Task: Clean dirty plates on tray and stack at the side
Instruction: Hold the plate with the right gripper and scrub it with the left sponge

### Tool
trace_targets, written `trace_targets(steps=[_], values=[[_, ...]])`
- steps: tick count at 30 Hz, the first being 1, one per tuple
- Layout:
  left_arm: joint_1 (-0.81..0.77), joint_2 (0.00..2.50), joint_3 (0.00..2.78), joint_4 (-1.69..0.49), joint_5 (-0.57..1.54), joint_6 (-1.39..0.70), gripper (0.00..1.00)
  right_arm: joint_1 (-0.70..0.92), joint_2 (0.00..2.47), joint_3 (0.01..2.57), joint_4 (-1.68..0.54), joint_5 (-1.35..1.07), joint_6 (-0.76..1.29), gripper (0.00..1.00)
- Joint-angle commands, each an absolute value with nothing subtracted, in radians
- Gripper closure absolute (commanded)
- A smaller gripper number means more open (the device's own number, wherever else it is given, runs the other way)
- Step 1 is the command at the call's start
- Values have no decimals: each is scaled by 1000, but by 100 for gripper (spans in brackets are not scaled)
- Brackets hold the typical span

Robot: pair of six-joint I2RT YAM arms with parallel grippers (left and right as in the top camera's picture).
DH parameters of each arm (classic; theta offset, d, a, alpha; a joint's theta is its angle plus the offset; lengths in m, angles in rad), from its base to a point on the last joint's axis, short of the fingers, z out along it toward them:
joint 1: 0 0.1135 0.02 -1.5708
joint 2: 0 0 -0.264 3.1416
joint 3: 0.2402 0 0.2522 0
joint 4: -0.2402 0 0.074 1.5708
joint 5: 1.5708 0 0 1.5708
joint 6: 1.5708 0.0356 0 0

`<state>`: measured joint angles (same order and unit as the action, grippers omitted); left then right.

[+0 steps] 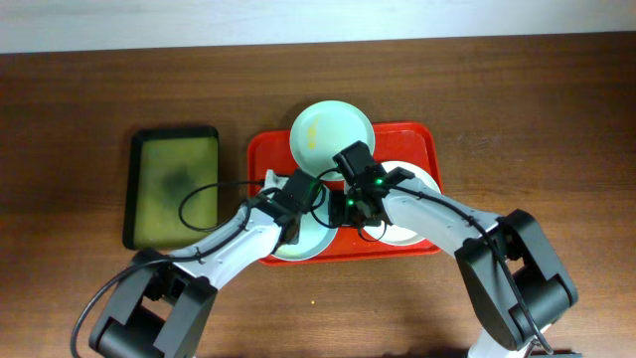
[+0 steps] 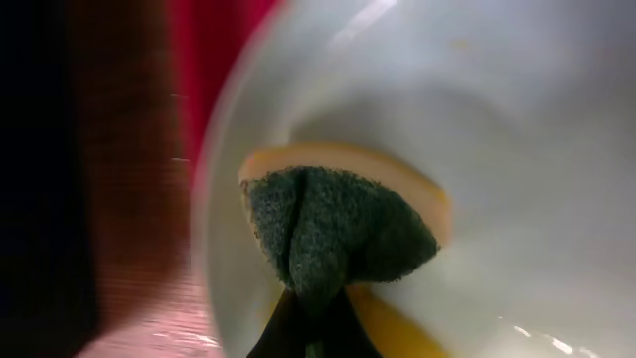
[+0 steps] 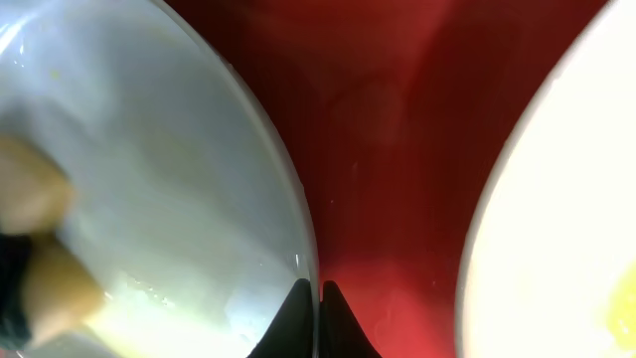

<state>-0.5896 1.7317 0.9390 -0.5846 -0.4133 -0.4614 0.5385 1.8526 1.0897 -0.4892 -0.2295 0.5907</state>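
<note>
The red tray (image 1: 266,151) holds three plates. A pale green plate (image 1: 331,129) with faint yellow smears lies at its far edge and a white plate (image 1: 415,179) at its right. The pale blue plate (image 1: 296,245) is at the front left. My left gripper (image 2: 316,320) is shut on a green-and-yellow sponge (image 2: 333,231), which presses into the pale blue plate (image 2: 487,119). My right gripper (image 3: 319,303) is shut on that plate's rim (image 3: 303,239). The white plate (image 3: 566,199) lies just beyond a strip of tray (image 3: 388,149).
A smaller olive-green tray with a black rim (image 1: 175,187) lies on the wooden table (image 1: 79,109) to the left of the red tray. Both arms cross over the red tray's front half, meeting near its middle.
</note>
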Motion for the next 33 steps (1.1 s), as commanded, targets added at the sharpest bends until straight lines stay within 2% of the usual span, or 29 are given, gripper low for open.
trace_targets(steps=[1,7,14,16,25,33], values=[[-569,1740,925,-571,-600,-459,100,543,1860,1082,-490,-224,581,96],[-496,1736,966,-541,-533,-455,100,543,1860,1082,-490,-224,581,96],[-467,1708,1055,-471,-36,-455,100,543,1860,1082,-489,-223,581,96],[-467,1716,1052,-453,20,-456,100,543,1860,1082,-489,-223,581,96],[-467,1814,1048,-456,0,-456,100,543,1860,1082,-489,-223,581,96],[-426,1821,1048,-605,-437,-456,100,543,1860,1082,-489,-223,581,96]])
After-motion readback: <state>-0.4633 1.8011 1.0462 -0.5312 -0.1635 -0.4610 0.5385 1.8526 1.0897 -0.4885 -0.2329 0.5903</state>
